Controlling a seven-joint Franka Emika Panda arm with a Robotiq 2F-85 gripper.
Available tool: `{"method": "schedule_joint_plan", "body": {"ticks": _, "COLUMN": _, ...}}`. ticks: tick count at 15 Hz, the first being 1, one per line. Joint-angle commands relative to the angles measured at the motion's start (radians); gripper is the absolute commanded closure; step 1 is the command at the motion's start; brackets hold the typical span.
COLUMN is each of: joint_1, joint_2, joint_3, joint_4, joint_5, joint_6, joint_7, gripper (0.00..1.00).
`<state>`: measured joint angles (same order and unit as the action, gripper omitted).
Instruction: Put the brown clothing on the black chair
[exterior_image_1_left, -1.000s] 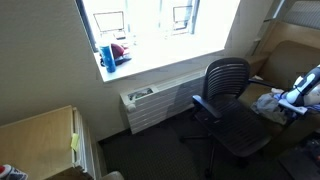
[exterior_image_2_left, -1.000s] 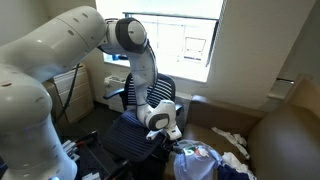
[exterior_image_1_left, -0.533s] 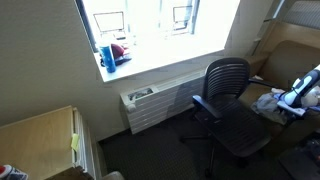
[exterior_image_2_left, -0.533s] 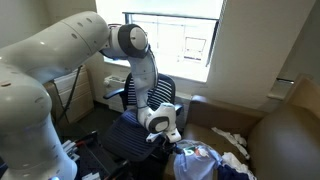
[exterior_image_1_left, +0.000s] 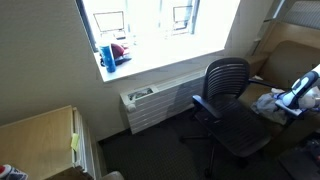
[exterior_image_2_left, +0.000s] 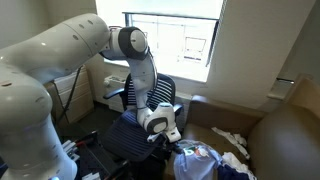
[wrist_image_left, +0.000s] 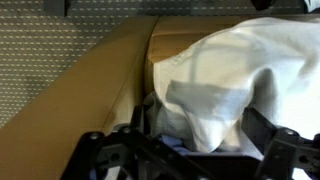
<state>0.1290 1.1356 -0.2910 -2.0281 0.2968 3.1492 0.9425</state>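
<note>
The black chair (exterior_image_1_left: 228, 100) stands on the carpet under the window, its seat bare; it also shows behind my arm in an exterior view (exterior_image_2_left: 138, 112). The brown clothing (exterior_image_1_left: 268, 102) is a heap to the right of the chair. My gripper (exterior_image_1_left: 296, 96) hangs just beside that heap and left of a clothes pile (exterior_image_2_left: 200, 160) in an exterior view (exterior_image_2_left: 163, 128). In the wrist view my gripper (wrist_image_left: 195, 150) is open, with a pale fold of cloth (wrist_image_left: 215, 85) between its fingers. A bit of blue fabric (wrist_image_left: 172, 148) shows under the fold.
A tan couch cushion (wrist_image_left: 100, 90) lies under the cloth. A radiator (exterior_image_1_left: 160, 105) runs along the wall beneath the window sill, which holds a blue item (exterior_image_1_left: 108, 55). A wooden cabinet (exterior_image_1_left: 40, 140) stands at the lower left.
My gripper has edged slightly down toward the heap. The chair and the clothes have not moved.
</note>
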Motion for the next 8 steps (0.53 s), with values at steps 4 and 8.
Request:
{"method": "schedule_joint_plan", "body": {"ticks": 4, "joint_1": 0.001, "joint_2": 0.018, "joint_3": 0.001, "joint_4": 0.019, "joint_5": 0.036, "joint_6": -0.003, "joint_7": -0.027, "gripper": 0.00}}
{"method": "schedule_joint_plan", "body": {"ticks": 8, "joint_1": -0.023, "joint_2": 0.113, "joint_3": 0.008, "joint_4": 0.132, "joint_5": 0.027, "joint_6": -0.084, "joint_7": -0.025, "gripper": 0.00}}
